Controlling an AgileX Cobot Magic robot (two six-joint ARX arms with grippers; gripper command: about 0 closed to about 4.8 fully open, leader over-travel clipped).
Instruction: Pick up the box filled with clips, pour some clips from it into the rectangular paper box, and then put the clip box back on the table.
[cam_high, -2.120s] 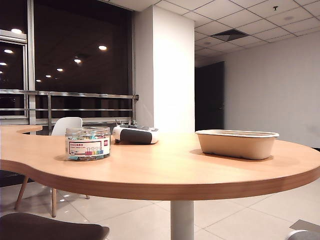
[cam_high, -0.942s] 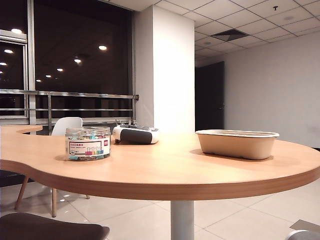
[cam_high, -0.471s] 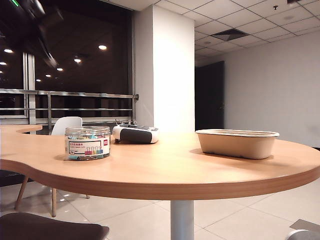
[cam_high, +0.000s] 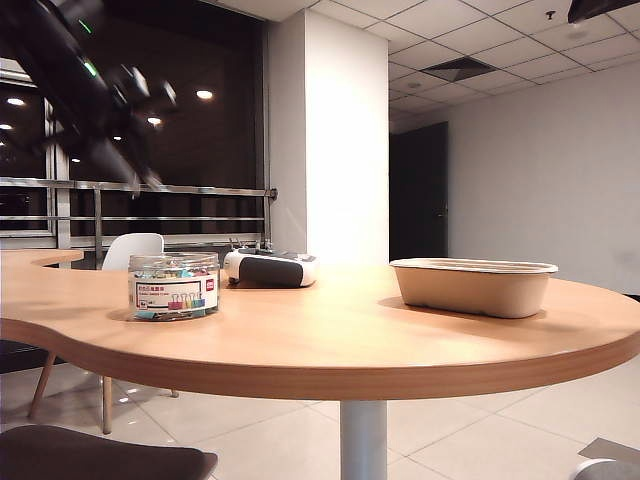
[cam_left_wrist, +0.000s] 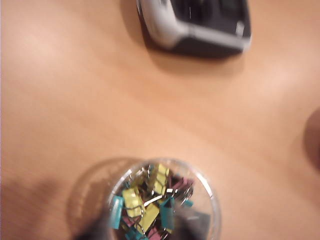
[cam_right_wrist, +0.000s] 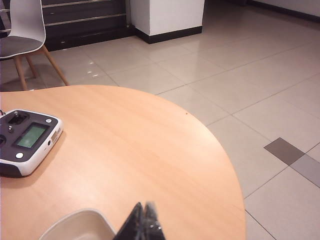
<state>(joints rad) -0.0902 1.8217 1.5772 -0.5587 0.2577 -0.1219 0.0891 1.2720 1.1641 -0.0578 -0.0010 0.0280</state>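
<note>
The tub of clips (cam_high: 175, 286) stands upright on the left part of the table (cam_high: 330, 335), its lid off, so that from the left wrist view the yellow, teal and pink clips (cam_left_wrist: 150, 202) show heaped inside the clear round wall of the tub (cam_left_wrist: 212, 200). The paper box (cam_high: 473, 287) sits well apart from it on the right part of the table, open side up, and nothing can be seen inside it from the side. Between the two, farther back, lies a white and dark grey device (cam_high: 270, 268) with a small screen. The left gripper (cam_high: 125, 105) hangs blurred high above the tub in the exterior view; in its own wrist view only dark smears at the edge by the tub hint at its fingers, and whether the jaws are apart or together cannot be told. The right gripper (cam_right_wrist: 144, 222) is high above the table, well away from the paper box (cam_right_wrist: 75, 225), its dark fingertips pressed together with nothing between them. A white chair (cam_high: 133, 251) stands behind the table.
</note>
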